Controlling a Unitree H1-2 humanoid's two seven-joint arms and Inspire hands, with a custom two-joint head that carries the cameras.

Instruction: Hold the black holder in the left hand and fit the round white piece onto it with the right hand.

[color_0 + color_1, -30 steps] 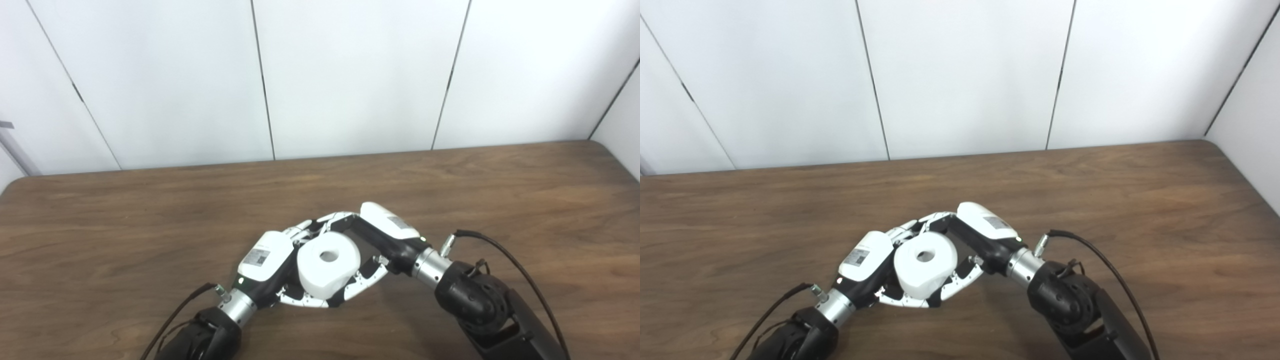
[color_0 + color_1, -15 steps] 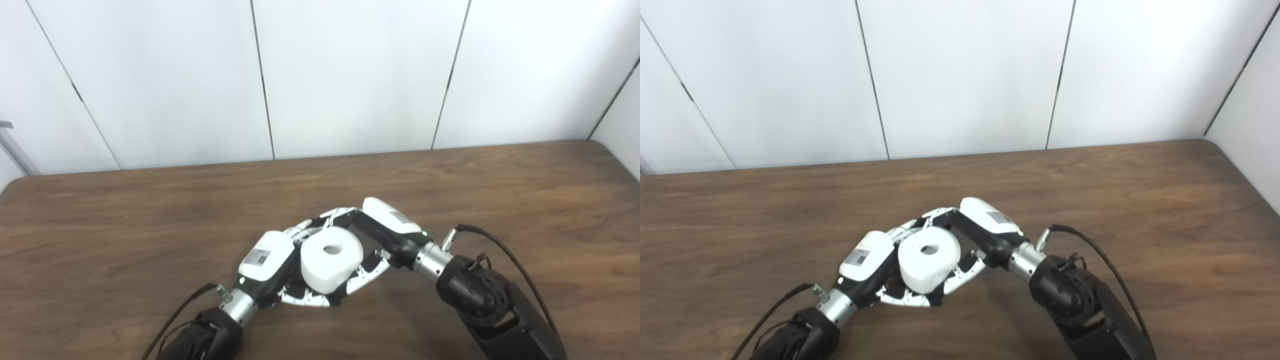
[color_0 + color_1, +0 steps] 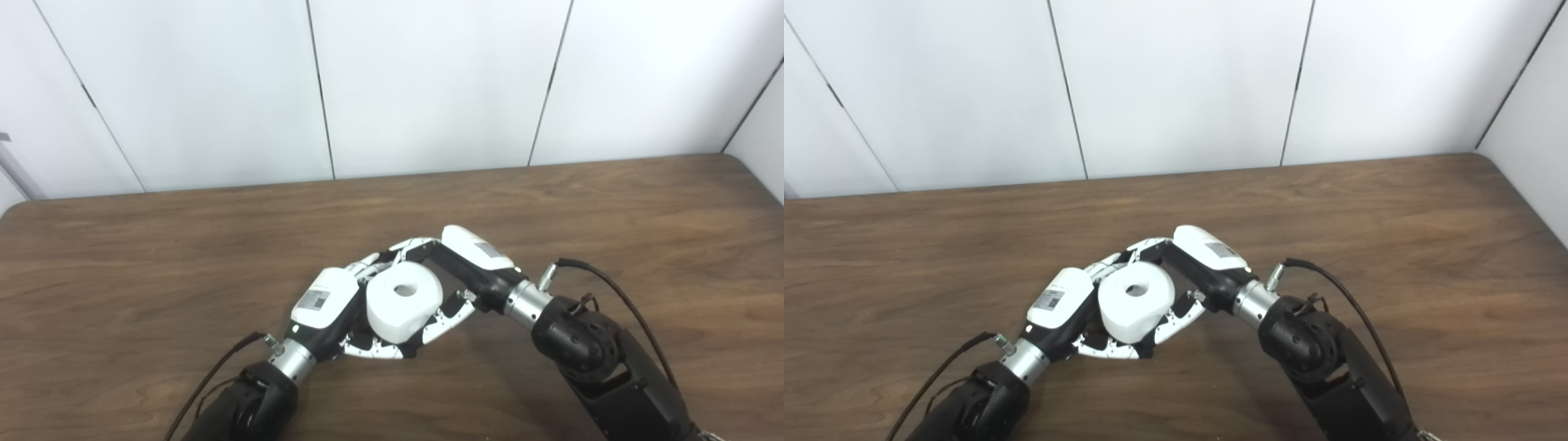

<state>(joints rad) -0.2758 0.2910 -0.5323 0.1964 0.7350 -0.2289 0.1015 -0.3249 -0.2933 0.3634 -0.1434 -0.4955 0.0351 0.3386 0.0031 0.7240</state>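
The round white plastic piece with a hole through its middle (image 3: 403, 301) sat cupped between both hands above the brown wooden counter (image 3: 153, 245), nearer its front edge than its back and roughly midway between its left and right edges. The left hand (image 3: 324, 306) curled around the piece's left side and the right hand (image 3: 471, 269) wrapped its right and far side, the fingers (image 3: 444, 315) of both hands meeting beneath it. The black holder could not be made out; it was presumably hidden under the white piece within the left hand's curl, so what that hand actually clasped could not be told. The right hand was closed on the white piece.

To do the fitting well, it seemed wise to keep the left hand steady as a fixed base, hold the piece's hole upright and centred over the holder, and press straight down with the right hand, without tilting, since a skewed push would likely jam or slip.
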